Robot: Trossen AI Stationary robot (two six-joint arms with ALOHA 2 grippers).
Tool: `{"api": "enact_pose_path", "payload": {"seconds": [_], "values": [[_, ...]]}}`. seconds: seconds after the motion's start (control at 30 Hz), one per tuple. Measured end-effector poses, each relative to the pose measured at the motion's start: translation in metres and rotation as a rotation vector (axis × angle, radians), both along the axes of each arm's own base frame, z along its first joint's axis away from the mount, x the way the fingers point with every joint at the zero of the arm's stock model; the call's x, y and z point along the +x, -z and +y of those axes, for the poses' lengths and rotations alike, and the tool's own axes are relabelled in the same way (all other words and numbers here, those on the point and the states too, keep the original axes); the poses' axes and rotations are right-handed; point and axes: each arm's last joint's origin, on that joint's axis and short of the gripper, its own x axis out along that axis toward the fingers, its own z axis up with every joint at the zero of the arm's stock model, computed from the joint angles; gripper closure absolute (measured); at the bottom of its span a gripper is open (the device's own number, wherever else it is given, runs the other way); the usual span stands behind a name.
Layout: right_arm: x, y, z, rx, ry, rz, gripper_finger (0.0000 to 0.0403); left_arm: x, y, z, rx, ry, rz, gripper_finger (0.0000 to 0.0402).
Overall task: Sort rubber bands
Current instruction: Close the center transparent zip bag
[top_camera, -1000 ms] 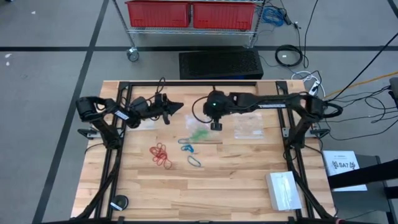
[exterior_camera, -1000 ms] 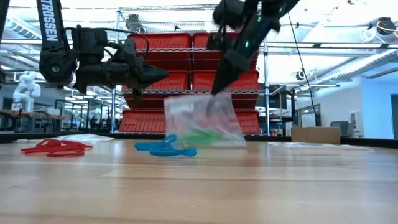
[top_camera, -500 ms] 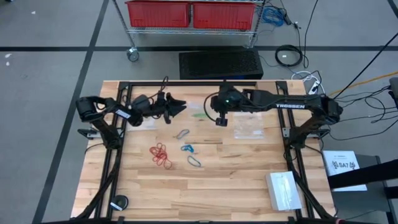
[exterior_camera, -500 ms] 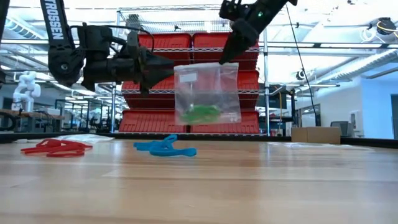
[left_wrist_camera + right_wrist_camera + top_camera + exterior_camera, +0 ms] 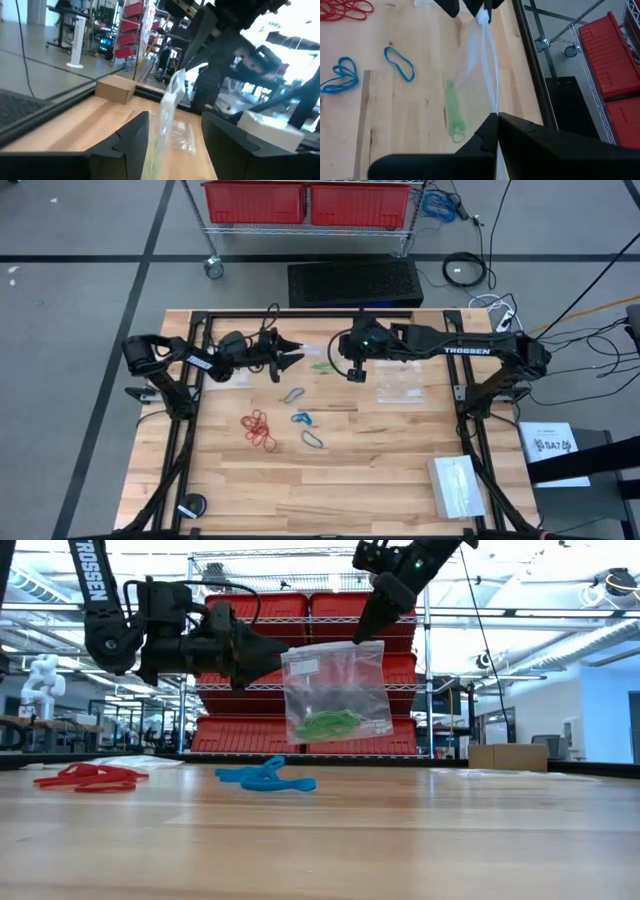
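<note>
A clear plastic bag (image 5: 335,680) hangs above the table's far middle, with green rubber bands (image 5: 325,724) lying in its bottom. My right gripper (image 5: 368,636) is shut on one top corner. My left gripper (image 5: 172,135) is open and level. Its two fingers stand on either side of the bag's other upper edge (image 5: 168,102), with gaps showing. Red rubber bands (image 5: 258,428) lie on the table at the left. Blue rubber bands (image 5: 302,420) lie near the middle, with a loose loop (image 5: 292,395) beside them. My right gripper pinches the bag's top corner (image 5: 374,645) between its two shut fingers, reaching down at a slant from above. The bag hangs upright below the fingers, clear of the table, and its film (image 5: 494,102) runs away from the fingertips toward my left gripper.
Another clear bag (image 5: 400,383) lies flat at the far right, and a white stack (image 5: 458,485) sits at the near right corner. Black frame rails (image 5: 465,430) run along the table's sides. Bare wood lies in front of the bands.
My right gripper has risen and drawn toward the far edge, lifting the bag from resting on the table to hanging clear. My left gripper has opened and moved toward the table's right, so its fingers now stand on either side of the bag's upper edge.
</note>
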Motion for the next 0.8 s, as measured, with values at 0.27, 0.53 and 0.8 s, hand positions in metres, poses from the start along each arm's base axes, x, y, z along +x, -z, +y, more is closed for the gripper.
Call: {"api": "enact_pose_path", "payload": {"seconds": [0.27, 0.53, 0.8], "values": [[-0.0003, -0.0002, 0.0001, -0.007, -0.007, 0.005, 0.0402, 0.0001, 0.0062, 0.0013, 0.097, -0.052, 0.068, 0.0214], [-0.0005, -0.0004, 0.0001, -0.012, -0.014, 0.008, 0.0402, 0.0001, 0.0037, -0.0001, 0.044, -0.008, 0.037, 0.0215], [-0.0005, -0.0004, 0.0001, -0.012, -0.014, 0.008, 0.0402, 0.0032, 0.0017, -0.0013, 0.041, -0.013, 0.031, 0.0294]]}}
